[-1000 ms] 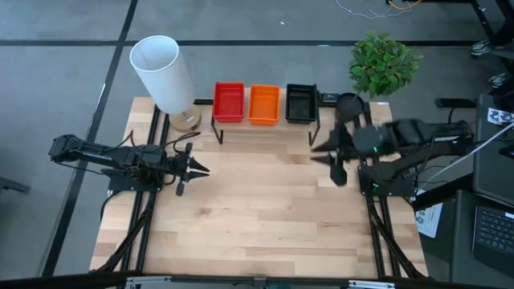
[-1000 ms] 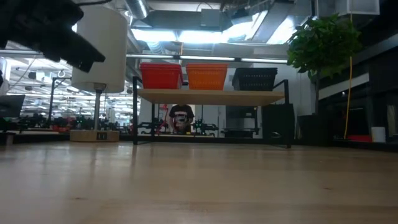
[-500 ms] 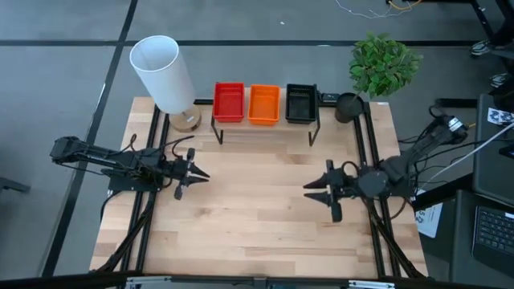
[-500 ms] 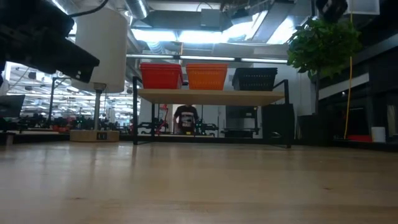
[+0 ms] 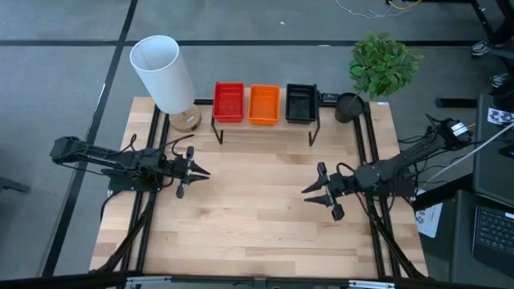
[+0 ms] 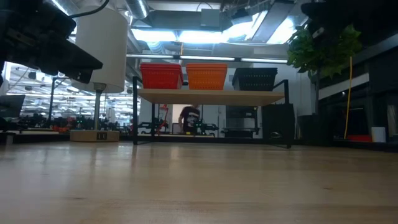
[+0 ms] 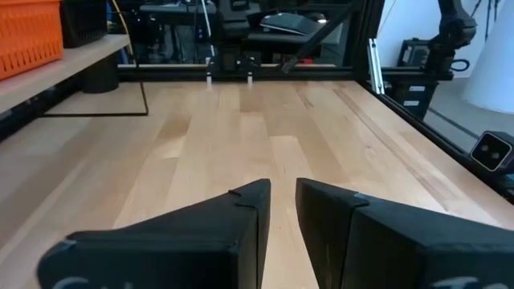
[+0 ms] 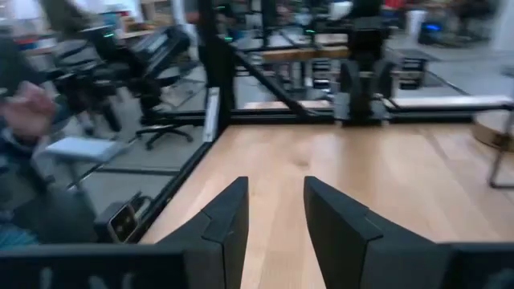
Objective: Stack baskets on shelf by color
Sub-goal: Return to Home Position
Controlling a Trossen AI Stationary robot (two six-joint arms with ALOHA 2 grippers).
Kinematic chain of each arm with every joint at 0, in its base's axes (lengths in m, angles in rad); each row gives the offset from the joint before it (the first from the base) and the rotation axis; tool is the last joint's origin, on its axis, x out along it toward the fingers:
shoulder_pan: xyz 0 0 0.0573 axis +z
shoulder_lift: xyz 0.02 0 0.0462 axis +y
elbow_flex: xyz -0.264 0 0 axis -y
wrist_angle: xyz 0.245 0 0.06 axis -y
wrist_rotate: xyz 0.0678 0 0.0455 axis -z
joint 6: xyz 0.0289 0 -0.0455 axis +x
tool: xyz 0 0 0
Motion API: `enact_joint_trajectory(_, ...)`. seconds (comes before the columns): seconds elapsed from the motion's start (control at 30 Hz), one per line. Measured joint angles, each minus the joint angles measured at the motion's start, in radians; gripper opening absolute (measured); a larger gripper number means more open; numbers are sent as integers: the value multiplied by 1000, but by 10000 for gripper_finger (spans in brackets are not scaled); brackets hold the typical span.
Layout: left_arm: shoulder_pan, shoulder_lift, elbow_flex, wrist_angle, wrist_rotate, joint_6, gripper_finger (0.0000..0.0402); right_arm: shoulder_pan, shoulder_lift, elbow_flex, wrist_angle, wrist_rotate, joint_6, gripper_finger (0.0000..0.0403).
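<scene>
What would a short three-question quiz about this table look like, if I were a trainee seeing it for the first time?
1. Which colour of baskets stands in the middle of the shelf? A) red B) orange C) black
2. True or false: the left gripper or the right gripper is holding a basket.
3. Short answer: which baskets stand nearest the potted plant?

Key
1. B, the orange baskets.
2. False: both hang empty over the table, one at each side.
3. The black baskets.
</scene>
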Motion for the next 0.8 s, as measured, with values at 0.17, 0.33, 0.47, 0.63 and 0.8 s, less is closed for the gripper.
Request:
enact_joint_trajectory(0.17,0,0,0,0,0,0,53,-128,0,-49,56,-192,-55,121)
enact_joint_trajectory(0.33,0,0,0,-1,0,0,56,-184,0,-99,59,-298,-141,121)
enact_joint_trajectory(0.47,0,0,0,-1,0,0,54,-194,0,-185,150,-329,-157,121)
enact_joint_trajectory(0.63,0,0,0,-1,0,0,55,-194,-2,-311,305,-336,-184,121)
enact_joint_trajectory(0.8,0,0,0,-2,0,1,55,-194,-26,-310,271,-359,-187,121)
